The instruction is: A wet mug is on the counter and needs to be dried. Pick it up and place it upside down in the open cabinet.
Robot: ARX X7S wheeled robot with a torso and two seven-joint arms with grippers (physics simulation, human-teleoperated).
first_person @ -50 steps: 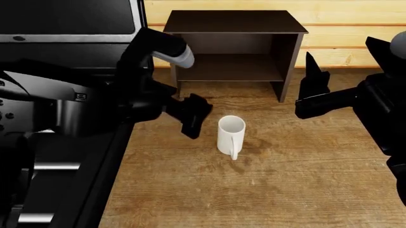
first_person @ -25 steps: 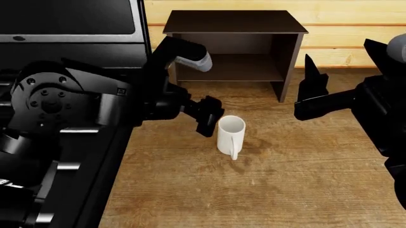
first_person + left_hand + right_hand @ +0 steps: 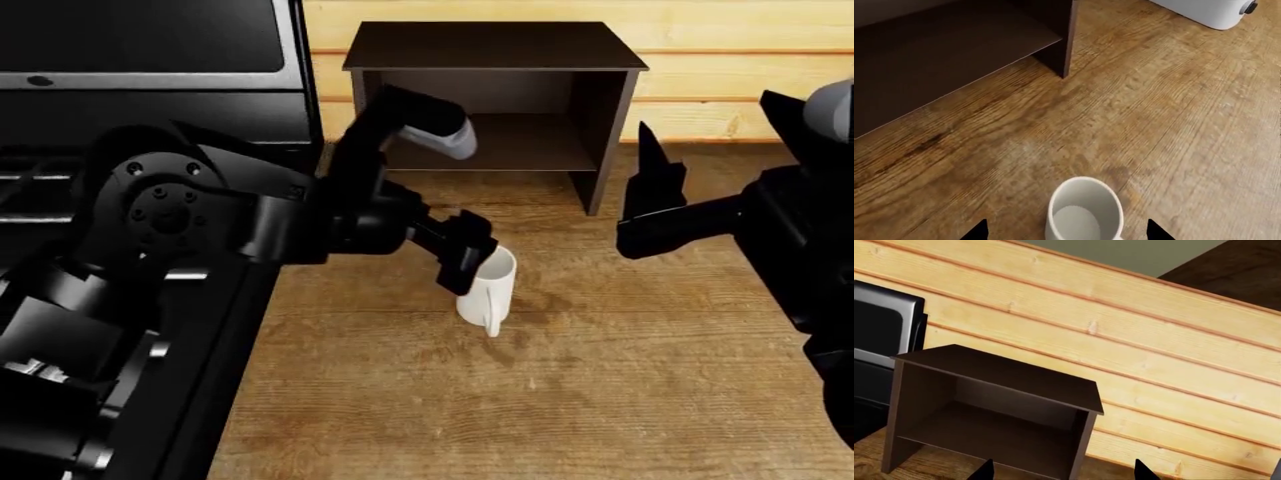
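I reach my left gripper, jaws open, toward the mug; next I must bring it further to the mug before closing.

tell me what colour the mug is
Plain white mug, clearest in the left wrist view.

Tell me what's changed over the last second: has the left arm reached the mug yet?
The left gripper moved rightward across the counter and is now near the mug but has not reached it, the mug still beyond the fingertips in the wrist view. It is open, with no grasp yet. The mug stayed upright in place; the right gripper and cabinet barely changed.
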